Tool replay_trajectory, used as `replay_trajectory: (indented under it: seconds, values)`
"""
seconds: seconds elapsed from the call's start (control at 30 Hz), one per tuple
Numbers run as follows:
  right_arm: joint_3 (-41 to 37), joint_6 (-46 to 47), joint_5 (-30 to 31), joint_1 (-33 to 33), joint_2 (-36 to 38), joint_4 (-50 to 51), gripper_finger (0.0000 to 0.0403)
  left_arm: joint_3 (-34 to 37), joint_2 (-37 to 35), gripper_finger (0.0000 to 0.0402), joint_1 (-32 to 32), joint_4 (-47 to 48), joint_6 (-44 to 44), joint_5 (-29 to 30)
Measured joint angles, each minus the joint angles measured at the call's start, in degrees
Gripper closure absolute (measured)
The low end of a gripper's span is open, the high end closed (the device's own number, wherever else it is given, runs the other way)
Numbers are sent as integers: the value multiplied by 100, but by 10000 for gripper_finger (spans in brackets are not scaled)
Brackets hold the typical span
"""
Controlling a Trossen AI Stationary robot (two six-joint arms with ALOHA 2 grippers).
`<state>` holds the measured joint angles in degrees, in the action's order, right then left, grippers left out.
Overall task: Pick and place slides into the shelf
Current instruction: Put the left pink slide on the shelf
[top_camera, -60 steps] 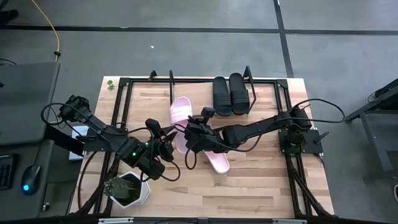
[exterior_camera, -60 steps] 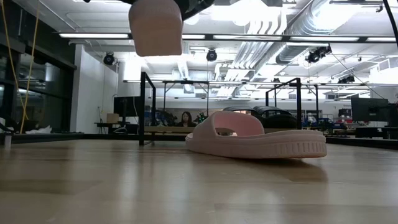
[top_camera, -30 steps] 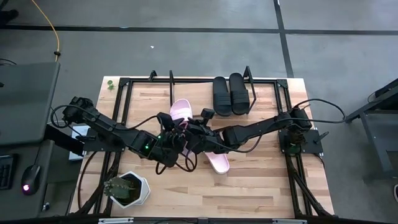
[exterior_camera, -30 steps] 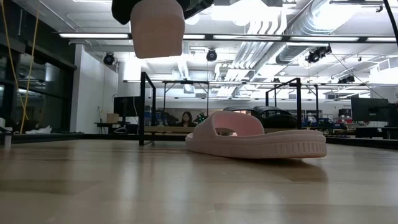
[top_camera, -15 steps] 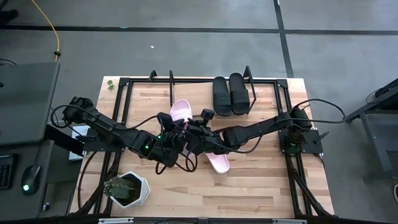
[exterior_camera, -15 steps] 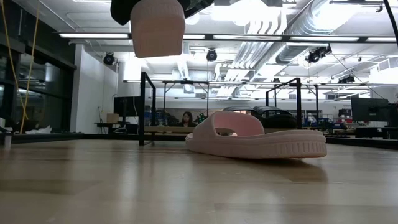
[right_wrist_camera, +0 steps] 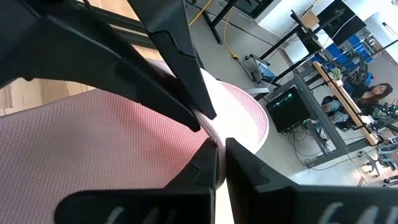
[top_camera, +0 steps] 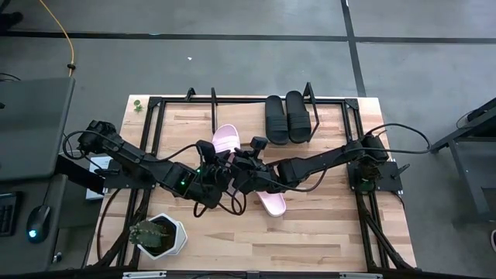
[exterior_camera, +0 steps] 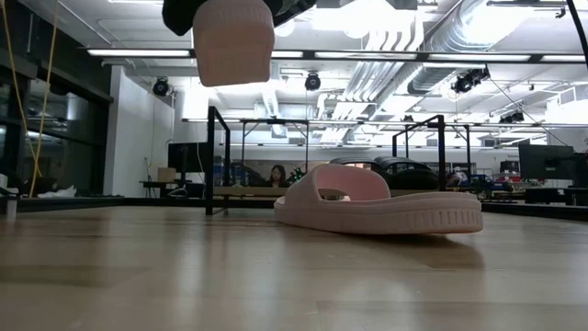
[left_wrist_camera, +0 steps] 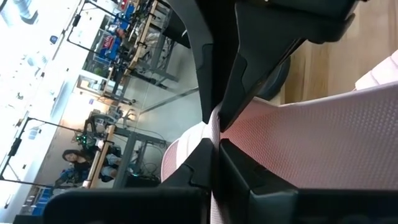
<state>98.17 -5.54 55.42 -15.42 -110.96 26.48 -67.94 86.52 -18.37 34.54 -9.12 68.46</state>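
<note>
Both pincers on one raised pink slide.
Left pincer and right pincer clamp pink slide above surface; second pink slide lies flat.

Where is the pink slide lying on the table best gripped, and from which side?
Probably by its wide strap, from above: the resting pink slide lies sole-down and the strap arches clear of the footbed, leaving room for a finger beneath. The left gripper and right gripper both pinch the lifted pink slide.
</note>
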Motion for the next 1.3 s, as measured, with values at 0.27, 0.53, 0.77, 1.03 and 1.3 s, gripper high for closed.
replay_trajectory:
  seconds: [0.27, 0.53, 0.77, 1.03, 1.3]
  values:
    - [2, -70, 4, 0, 0, -15, 403, 0, 0, 399, 0, 38, 44, 38]
    - [2, -46, -17, 2, 0, -15, 397, -1, 0, 400, 0, 57, 53, 89]
    - [0, -59, -54, 0, 0, -4, 402, -1, 2, 376, 0, 100, 110, 18]
    - [1, -72, -37, 0, 0, -28, 402, 0, 4, 308, 4, 254, 341, -17]
    - [0, -48, -42, -27, 0, -99, 402, 0, 4, 274, 56, 250, 343, 149]
